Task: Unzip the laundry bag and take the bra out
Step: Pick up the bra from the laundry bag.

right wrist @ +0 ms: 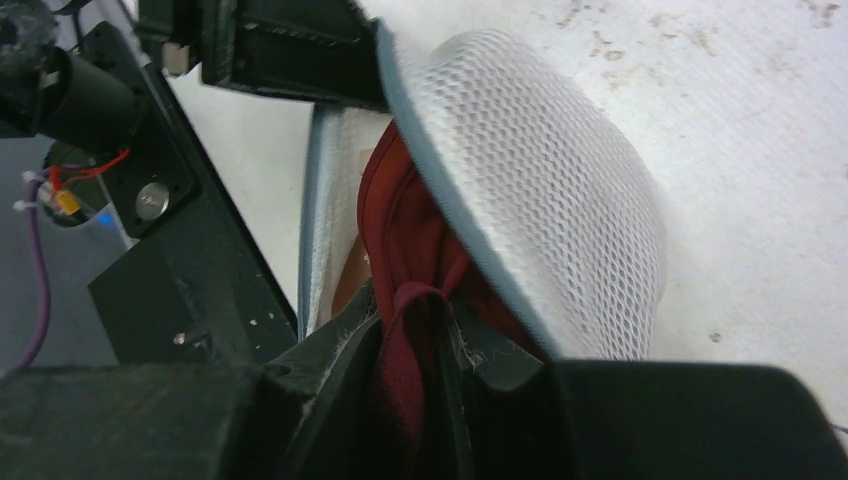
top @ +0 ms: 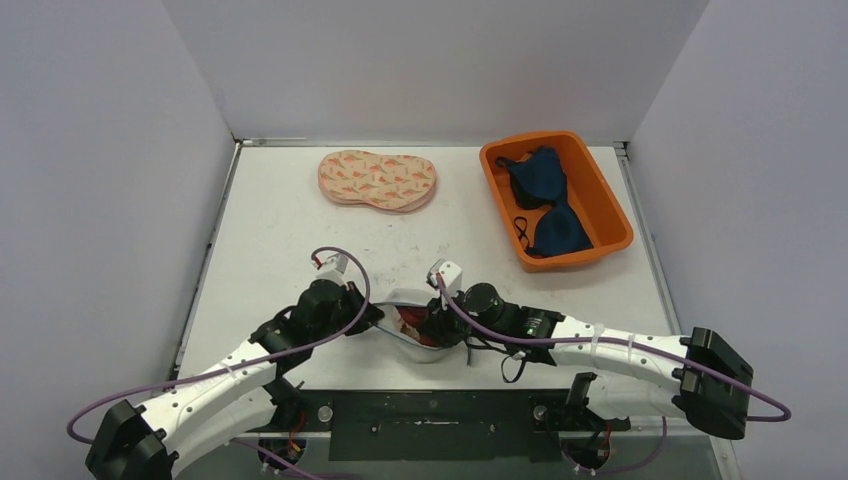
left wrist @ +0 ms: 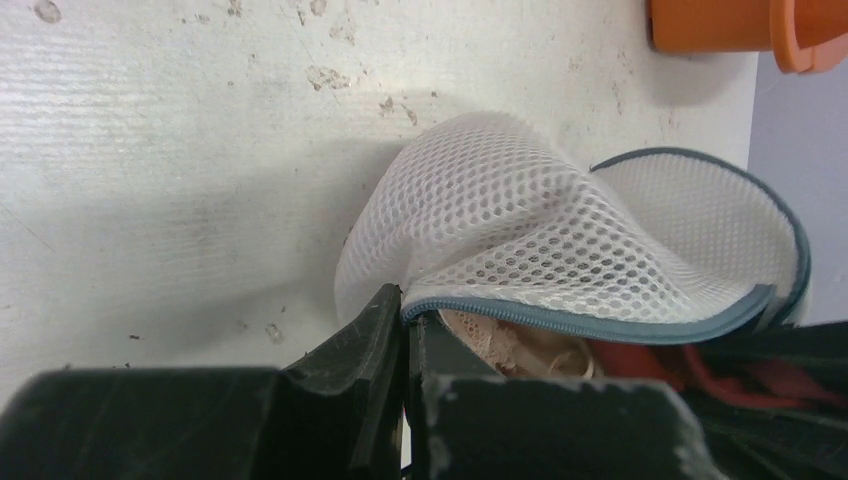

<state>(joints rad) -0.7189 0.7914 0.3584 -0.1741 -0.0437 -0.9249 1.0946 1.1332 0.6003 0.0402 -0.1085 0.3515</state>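
Note:
The white mesh laundry bag (left wrist: pixel 520 225) with a teal zipper edge (top: pixel 405 298) lies near the table's front, between my two arms. Its mouth gapes open. My left gripper (left wrist: pixel 405 310) is shut on the zipper rim at the bag's left end and holds the flap up. Inside shows the red bra (right wrist: pixel 400 230), with a beige lace part (left wrist: pixel 500 340) beside it. My right gripper (right wrist: pixel 415 320) reaches into the opening from the right, shut on a fold of the red bra (top: pixel 420 325).
An orange bin (top: pixel 555 200) at the back right holds a dark blue bra (top: pixel 545 195). A peach patterned laundry bag (top: pixel 378 180) lies at the back middle. The black base bar (top: pixel 430 420) runs along the near edge, close in front of the bag.

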